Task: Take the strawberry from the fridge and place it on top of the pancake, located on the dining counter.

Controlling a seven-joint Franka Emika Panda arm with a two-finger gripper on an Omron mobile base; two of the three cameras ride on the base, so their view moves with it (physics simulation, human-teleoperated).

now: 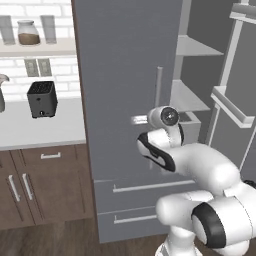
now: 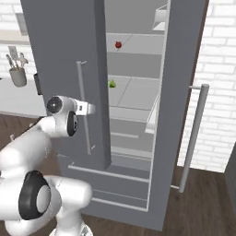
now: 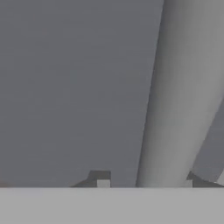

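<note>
Right base view, fridge [image 2: 182, 92] rt door open, strawberry [image 2: 118, 44] on shelf, end effector [image 3: 145, 183] astride handle [image 3: 175, 109], grip unclear.

Arm outstretched, jaws [image 3: 144, 183] half-parted

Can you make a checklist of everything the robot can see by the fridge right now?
Surface: white worktop beside the fridge, toaster on it.
Job's things: fridge, right door open, left door shut; strawberry on an upper shelf.
Clutter: green item one shelf lower; utensil cup; jar on a wall shelf.
Grippers: gripper straddles the left door's handle; grip cannot be told.
Cables: nothing seen.
Surroundings: white brick wall, wooden cabinets.
</note>
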